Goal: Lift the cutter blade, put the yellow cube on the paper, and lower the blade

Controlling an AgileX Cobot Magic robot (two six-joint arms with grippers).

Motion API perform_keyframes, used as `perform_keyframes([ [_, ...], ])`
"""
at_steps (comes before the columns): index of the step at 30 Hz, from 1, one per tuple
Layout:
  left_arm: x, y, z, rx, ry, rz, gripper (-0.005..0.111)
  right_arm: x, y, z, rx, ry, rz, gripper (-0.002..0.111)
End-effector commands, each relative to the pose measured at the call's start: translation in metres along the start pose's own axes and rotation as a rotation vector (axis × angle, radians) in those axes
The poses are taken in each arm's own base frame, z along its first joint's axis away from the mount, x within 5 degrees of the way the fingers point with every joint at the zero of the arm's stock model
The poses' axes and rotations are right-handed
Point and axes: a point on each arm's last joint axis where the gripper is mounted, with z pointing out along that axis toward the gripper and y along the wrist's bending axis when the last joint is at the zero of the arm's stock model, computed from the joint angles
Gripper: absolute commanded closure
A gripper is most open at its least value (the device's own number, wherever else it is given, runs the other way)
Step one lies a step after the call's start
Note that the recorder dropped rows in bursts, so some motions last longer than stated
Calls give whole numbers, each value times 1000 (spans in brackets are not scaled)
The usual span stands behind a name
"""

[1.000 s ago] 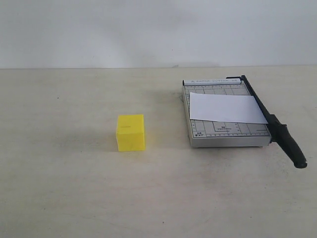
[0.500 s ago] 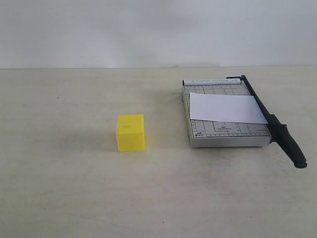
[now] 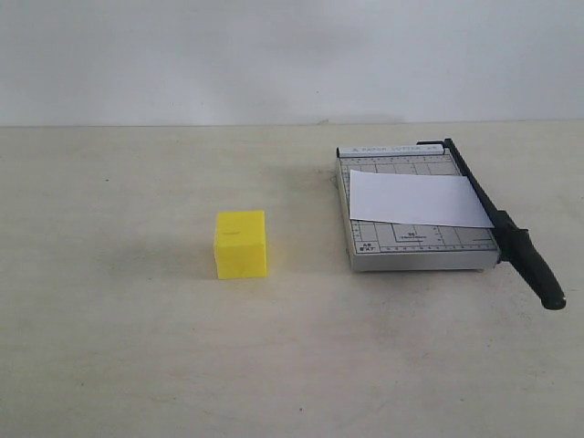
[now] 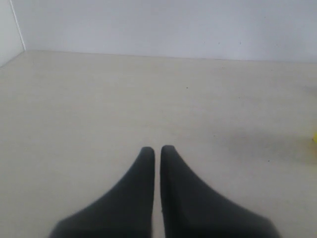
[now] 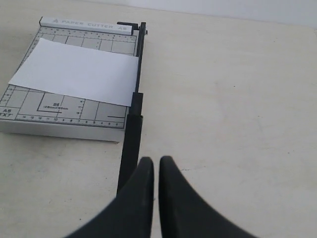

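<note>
You had the pale beige tabletop to work on. The grey gridded trimmer board sat on its right half, with nothing visibly holding it down. A hard or skewed pull on the arm could have dragged or tipped the whole board instead of turning the hinge.

The blank white rectangular sheet of paper lay loose across the board, its right edge reaching the blade line. You could not have told whether it was tucked beneath; if so, the lift might have pulled it askew.

The long black cutter blade lay down along the board's right edge, its thick rounded handle jutting past the near edge. That handle could have slipped from a shallow pinch and dropped back.

The solid bright yellow cube stood on the bare table, well left of the board. Set too close to the paper's right edge, it would have blocked the blade coming down.

Your right claw hung just near of the handle, fingers pressed together and holding nothing. Your left claw was likewise closed and empty over bare table. Neither could have taken anything until it opened.
</note>
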Motion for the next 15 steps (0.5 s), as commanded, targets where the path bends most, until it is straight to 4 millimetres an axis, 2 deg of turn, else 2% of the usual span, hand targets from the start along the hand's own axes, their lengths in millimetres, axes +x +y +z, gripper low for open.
perform_keyframes([
  [1,-1,0,0,2,-8,-29,102,-1,-1,-1,12,-20,-22,104],
  [15,-1,0,0,2,-8,-29,102,3,-1,-1,7,29,79,104],
])
